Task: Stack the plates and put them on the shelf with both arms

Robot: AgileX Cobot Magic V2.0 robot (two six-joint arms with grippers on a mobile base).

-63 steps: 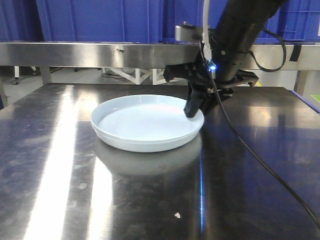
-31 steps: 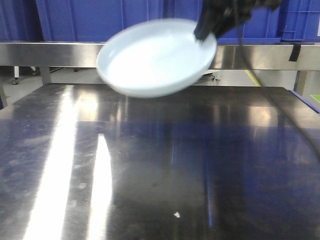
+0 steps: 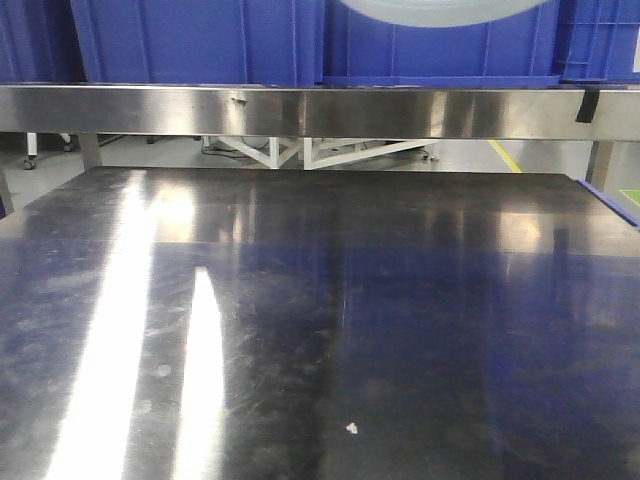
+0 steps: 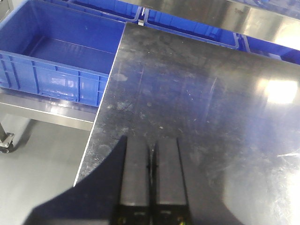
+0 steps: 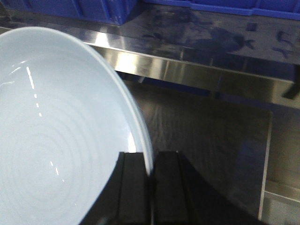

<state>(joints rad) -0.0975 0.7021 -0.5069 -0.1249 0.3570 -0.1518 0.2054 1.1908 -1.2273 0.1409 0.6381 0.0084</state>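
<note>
Looking at the right wrist cam, the right gripper [image 5: 150, 161] has its fingers squeezed almost together on the rim of the plate [image 5: 56, 140]. The whole dish hangs out to one side of that pinch, well above the table [image 5: 211, 140]. Only one rim shows, so I can't tell if it's one plate or two nested.

From the front cam you just get a sliver of its underside at the top of frame, high over the table's far side. That puts it in front of the blue crates [image 3: 200, 40] on the steel shelf [image 3: 300, 108] behind the table.

The left gripper [image 4: 152, 145] has its fingers pressed flat together with nothing in them. It hovers over the table near the edge, with a blue bin [image 4: 51, 61] sitting lower just off that side.

My take on doing this bit well:
- A one-sided rim pinch on glossy plastic will probably want to droop or pivot, so go slow and keep the dish level.
- Get the left gripper opened and onto the opposite rim, since this is meant to be a two-arm carry.
- Clear the shelf's front lip before lowering.
- Watch those crates, because free shelf space behind the table looks tight.
</note>
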